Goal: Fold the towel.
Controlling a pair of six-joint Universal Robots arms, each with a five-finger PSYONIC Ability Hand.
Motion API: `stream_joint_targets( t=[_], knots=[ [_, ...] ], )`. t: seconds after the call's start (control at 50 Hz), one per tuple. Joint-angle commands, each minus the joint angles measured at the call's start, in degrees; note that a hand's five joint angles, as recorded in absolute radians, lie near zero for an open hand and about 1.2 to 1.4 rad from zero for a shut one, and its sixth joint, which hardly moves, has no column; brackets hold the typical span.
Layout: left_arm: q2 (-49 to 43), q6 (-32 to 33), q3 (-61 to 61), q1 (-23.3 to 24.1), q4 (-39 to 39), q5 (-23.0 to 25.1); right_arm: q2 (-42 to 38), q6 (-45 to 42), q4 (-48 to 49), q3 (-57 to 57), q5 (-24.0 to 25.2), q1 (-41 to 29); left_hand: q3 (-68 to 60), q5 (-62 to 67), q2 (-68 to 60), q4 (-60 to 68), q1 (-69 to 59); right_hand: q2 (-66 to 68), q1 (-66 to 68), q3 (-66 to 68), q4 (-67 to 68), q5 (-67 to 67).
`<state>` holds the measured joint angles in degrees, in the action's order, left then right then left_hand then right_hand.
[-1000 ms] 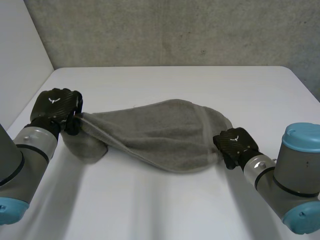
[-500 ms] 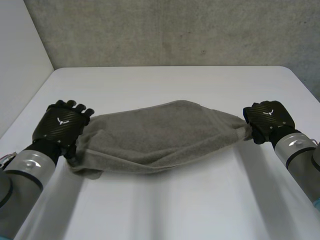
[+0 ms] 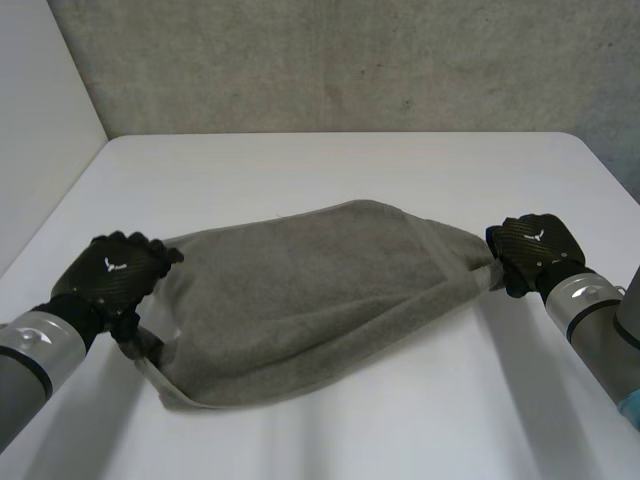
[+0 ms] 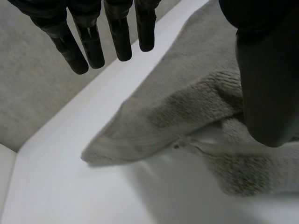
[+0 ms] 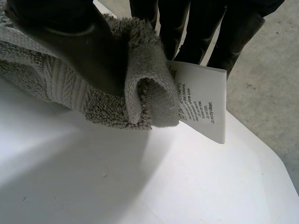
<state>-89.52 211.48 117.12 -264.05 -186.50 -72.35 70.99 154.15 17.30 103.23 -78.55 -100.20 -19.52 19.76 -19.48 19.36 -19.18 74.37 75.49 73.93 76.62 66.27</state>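
Note:
A grey towel (image 3: 310, 290) lies bunched across the table, stretched between my two hands. My left hand (image 3: 110, 275) is moving above its left end. In the left wrist view its fingers (image 4: 93, 42) are straight and stand apart from the thumb (image 4: 266, 70), and the towel's folded edge (image 4: 187, 107) lies loose below the palm. My right hand (image 3: 530, 245) holds the towel's right end. In the right wrist view its thumb (image 5: 79, 42) pinches the rolled towel corner (image 5: 145, 93) against the fingers, with a white care label (image 5: 201, 102) sticking out.
The white table (image 3: 330, 170) reaches back to a grey concrete wall. A white side wall stands past the table's left edge. Bare tabletop lies behind and in front of the towel.
My left hand has opened and let go of the towel's left end, which has dropped and spread on the table. My right hand has moved out to the right, still gripping.

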Motion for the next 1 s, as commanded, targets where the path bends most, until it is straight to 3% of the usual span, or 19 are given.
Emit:
stream_joint_targets(
  t=[0.02, 0.32, 0.6, 0.72, 1.0],
  knots=[
    [-0.22, -0.36, 3.02, -0.67, 0.52, 0.19, -0.15, 0.01, -0.07, 0.04, 0.07, 0.0, -2.12, -8.12, -2.15, 2.27, -2.46, 5.63, 4.51, 6.07, 3.38, 3.73],
    [3.56, 0.25, 9.88, -3.84, -0.18, 1.69, -0.94, 0.01, -0.16, 0.04, 0.07, 0.0, -12.39, 2.15, -12.42, 12.54, -12.73, 5.63, 4.51, 6.07, 3.38, 3.73],
    [-0.65, 0.43, 10.23, -3.93, -2.9, 3.18, -1.03, 0.01, -0.16, 0.12, 0.07, 0.09, -25.0, 14.76, -25.04, 25.16, -25.35, 5.63, 4.51, 6.07, 3.38, 3.73],
    [-3.03, 0.43, 9.97, -3.93, -3.87, 3.18, -0.94, 0.1, -0.16, 0.12, 0.07, 0.35, -40.82, 30.58, -40.85, 40.97, -41.16, 5.63, 4.51, 6.07, 3.38, 3.73],
    [-3.21, 6.23, 10.5, -3.93, -6.16, 3.27, -0.94, 0.1, -0.6, 0.3, 0.42, 1.32, -26.69, 16.45, -26.73, 26.85, -27.04, 5.63, 4.51, 6.07, 3.38, 3.73]
  ],
)
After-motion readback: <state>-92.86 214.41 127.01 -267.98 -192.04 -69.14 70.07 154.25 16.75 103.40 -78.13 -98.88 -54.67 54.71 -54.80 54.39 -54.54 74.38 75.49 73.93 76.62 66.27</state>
